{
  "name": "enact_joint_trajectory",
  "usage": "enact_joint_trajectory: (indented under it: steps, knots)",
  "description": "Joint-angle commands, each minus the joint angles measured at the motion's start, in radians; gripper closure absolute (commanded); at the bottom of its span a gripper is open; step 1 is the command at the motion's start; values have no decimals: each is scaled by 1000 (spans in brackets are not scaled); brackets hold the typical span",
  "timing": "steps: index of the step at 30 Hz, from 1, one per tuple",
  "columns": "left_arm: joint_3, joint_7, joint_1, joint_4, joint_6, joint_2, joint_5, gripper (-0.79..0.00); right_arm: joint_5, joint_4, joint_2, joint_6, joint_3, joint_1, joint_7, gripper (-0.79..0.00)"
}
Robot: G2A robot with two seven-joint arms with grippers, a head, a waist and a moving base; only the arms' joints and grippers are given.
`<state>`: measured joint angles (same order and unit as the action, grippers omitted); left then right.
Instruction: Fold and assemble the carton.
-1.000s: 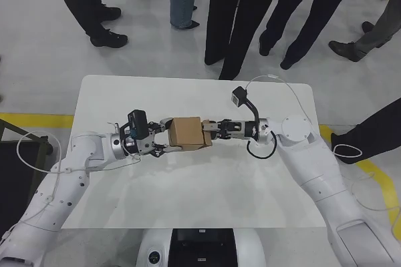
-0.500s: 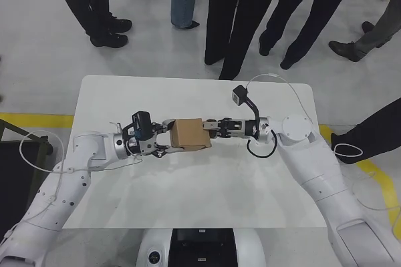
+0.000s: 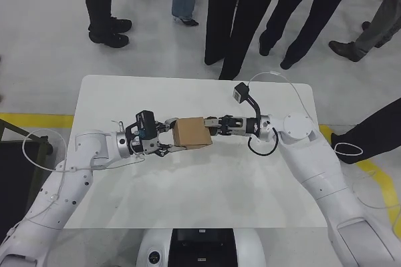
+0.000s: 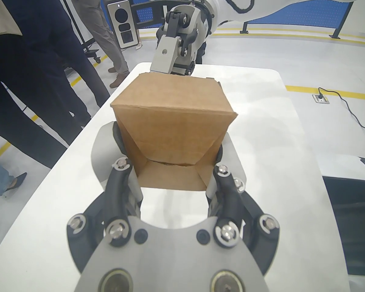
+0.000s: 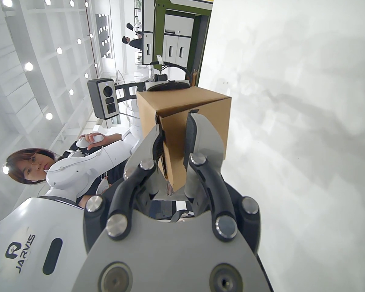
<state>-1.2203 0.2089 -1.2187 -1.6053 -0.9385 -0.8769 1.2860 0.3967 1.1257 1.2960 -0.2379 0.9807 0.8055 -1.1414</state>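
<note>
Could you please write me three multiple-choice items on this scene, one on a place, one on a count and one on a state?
1. Where over the white table is the brown cardboard carton? A. Between the left claw and the right claw. B. Alone at a corner. C. Hanging off an edge.
2. How many cartons are there? A. Three. B. One. C. Two.
3. What is the right claw doing? A. Hanging open, apart from the carton. B. Holding a cable. C. Pinching a carton flap.
Answers: A, a claw grips each end; B, a single box sits between the arms; C, its fingers close on cardboard.
</note>
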Motion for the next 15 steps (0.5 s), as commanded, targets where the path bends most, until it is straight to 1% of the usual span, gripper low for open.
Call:
enact_joint_trajectory:
  steps: [1,5,11,15]
  knots:
    - [2,-2,2,5,2,-1,-1,-385,21,-5,1,-6,1,1,-9,-157]
    - [8,-10,6,9,9,-4,2,-385,56,-17,4,-15,0,-1,-24,-166]
    - [10,-14,8,7,19,-7,9,-385,63,-32,12,-20,-18,-12,-16,-188]
    - [10,-15,6,5,29,-9,12,-388,61,-36,17,-23,-27,-19,-5,-215]
